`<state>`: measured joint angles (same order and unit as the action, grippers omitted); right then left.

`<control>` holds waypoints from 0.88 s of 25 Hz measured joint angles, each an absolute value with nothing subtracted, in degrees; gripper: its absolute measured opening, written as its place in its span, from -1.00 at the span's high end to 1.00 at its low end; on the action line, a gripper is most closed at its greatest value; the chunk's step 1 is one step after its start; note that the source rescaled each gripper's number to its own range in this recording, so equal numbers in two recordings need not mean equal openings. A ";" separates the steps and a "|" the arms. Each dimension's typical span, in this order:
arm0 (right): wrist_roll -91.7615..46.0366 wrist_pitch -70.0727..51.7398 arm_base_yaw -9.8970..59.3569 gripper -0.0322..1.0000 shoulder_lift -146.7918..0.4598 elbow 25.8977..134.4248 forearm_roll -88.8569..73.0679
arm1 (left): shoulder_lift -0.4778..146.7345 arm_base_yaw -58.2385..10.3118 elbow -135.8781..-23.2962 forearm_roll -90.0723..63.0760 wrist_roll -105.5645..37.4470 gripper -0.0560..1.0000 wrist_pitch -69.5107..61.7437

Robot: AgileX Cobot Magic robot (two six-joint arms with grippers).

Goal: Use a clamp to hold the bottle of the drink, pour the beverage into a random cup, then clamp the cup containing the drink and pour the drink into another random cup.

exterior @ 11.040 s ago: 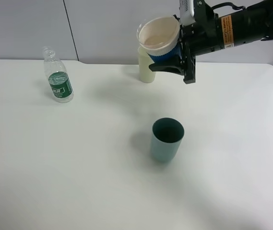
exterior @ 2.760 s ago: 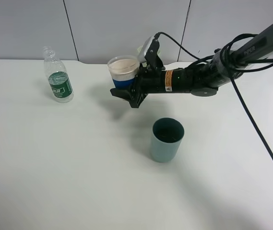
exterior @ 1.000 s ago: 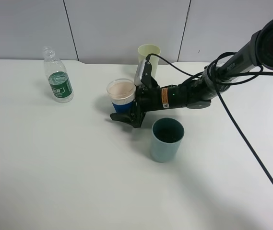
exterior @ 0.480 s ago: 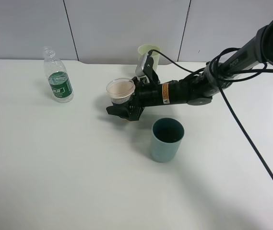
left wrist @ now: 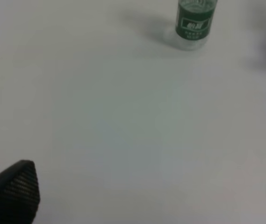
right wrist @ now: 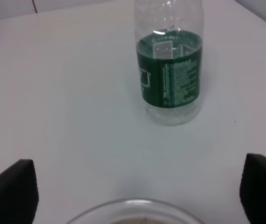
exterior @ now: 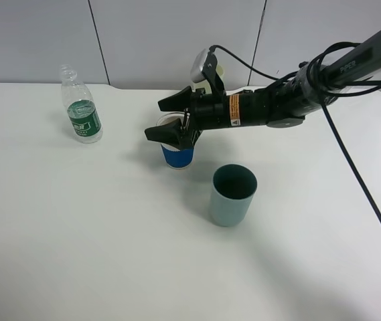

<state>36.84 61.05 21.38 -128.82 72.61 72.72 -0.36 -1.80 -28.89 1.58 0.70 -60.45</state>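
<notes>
I am holding my right pincer [exterior: 171,126] spread wide just above the blue paper cup [exterior: 177,156], which is standing on the white table [exterior: 76,234] beside the teal cup [exterior: 232,195]. I should be lifting straight up so I am not bumping it.

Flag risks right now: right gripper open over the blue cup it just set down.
The right gripper is open with its fingers straddling the blue cup; a sideways retreat could clip the rim and tip it. The teal cup stands near the arm's path. The bottle is uncapped.
</notes>
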 joint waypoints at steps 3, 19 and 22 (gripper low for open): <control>38.31 59.97 21.38 -0.23 -126.86 72.61 74.56 | -0.36 -1.80 -28.89 1.58 0.70 -1.00 -60.45; 46.03 50.30 20.69 -0.23 -113.66 72.56 76.82 | -0.36 -1.80 -28.89 1.58 0.70 -1.00 -60.41; 46.83 42.24 20.12 -0.23 -110.16 72.04 71.50 | -0.36 -1.80 -28.89 1.58 0.70 -1.00 -60.41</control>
<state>46.83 42.24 20.12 -110.16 72.04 71.50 -0.36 -1.80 -28.89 1.58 0.70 -60.41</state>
